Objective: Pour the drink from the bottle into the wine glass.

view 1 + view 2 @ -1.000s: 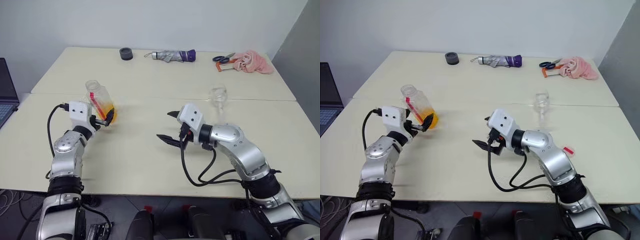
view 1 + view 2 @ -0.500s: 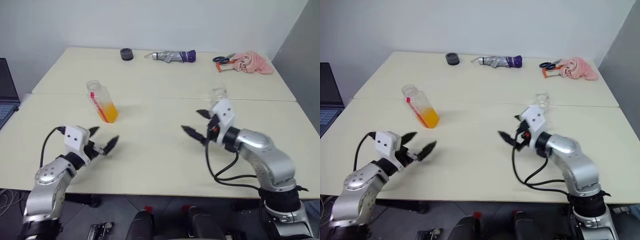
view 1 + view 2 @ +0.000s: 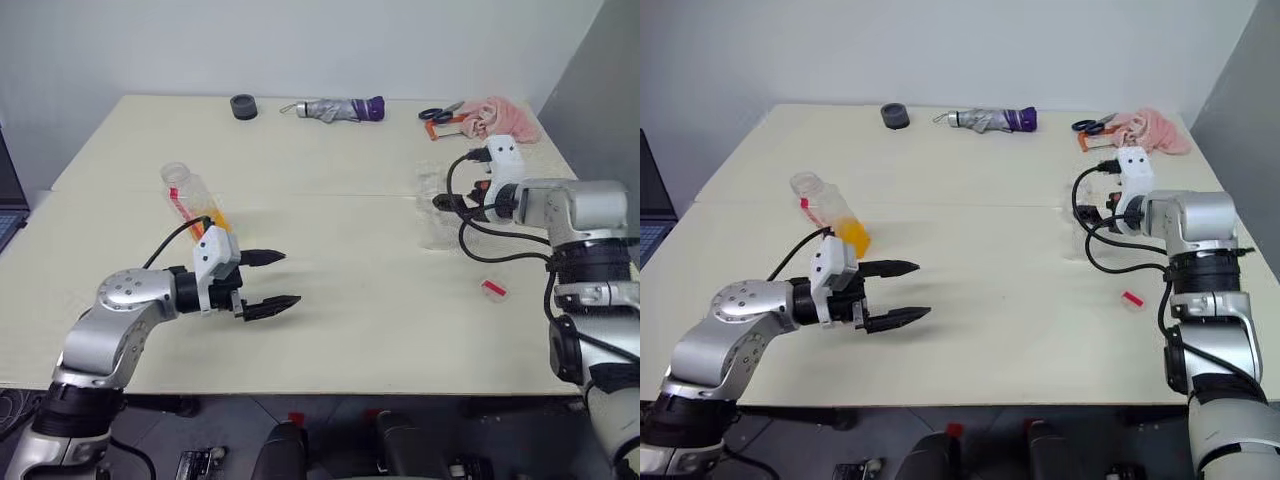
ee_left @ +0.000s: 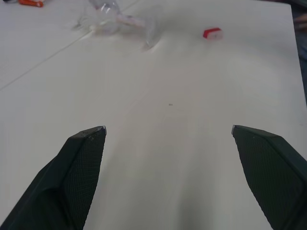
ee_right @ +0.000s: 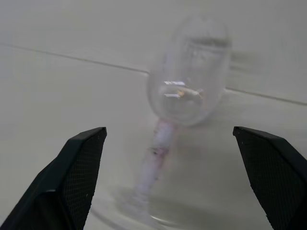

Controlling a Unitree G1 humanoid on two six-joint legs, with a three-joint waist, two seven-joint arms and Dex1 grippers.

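Bottle (image 3: pixel 193 202) upright w/ red label strip; glass (image 5: pixel 184 91) on its side; L pincer (image 3: pixel 268 282) & R pincer (image 5: pixel 170 158) both open, empty.

Office-like test room with plain work tables

Two cream tables (image 3: pixel 330 300) stand pushed together before a bare pale wall (image 3: pixel 300 40); a laptop's edge (image 3: pixel 8 195) shows at the frame's left, cables (image 3: pixel 15 400) lower left.
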